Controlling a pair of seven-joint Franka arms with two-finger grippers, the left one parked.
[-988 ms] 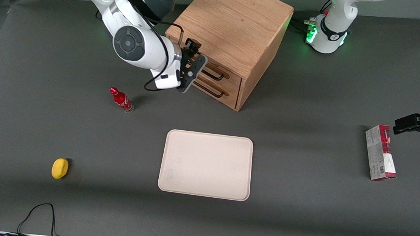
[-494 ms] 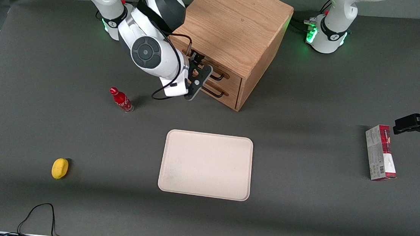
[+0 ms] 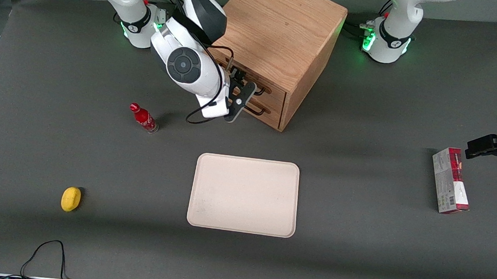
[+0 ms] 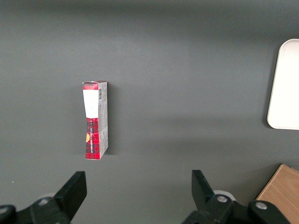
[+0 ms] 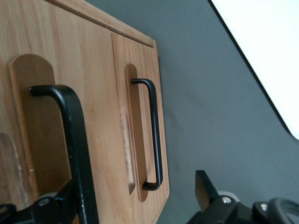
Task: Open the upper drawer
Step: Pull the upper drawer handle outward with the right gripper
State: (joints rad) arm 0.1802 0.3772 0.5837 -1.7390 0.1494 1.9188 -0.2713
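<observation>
The wooden box cabinet [image 3: 281,25] stands at the back of the table with both drawers shut. The upper drawer [image 3: 276,91] has a black bar handle [image 3: 260,89]; the lower drawer's handle [image 3: 257,111] is just beneath it. My right gripper [image 3: 243,96] is open in front of the drawer fronts, level with the handles. In the right wrist view the upper drawer's handle [image 5: 74,140] is close, running just inside one finger [image 5: 67,198]. The lower drawer's handle [image 5: 154,135] lies farther off. The gripper [image 5: 138,193] holds nothing.
A red bottle [image 3: 143,119] stands on the table beside the working arm. A cream tray [image 3: 243,195] lies nearer the front camera than the cabinet. A yellow object [image 3: 71,199] lies toward the working arm's end. A red box [image 3: 450,180] lies toward the parked arm's end.
My right arm has moved mostly down, staying in front of the drawer handles. The gripper now covers part of the upper handle. The drawers have not moved.
</observation>
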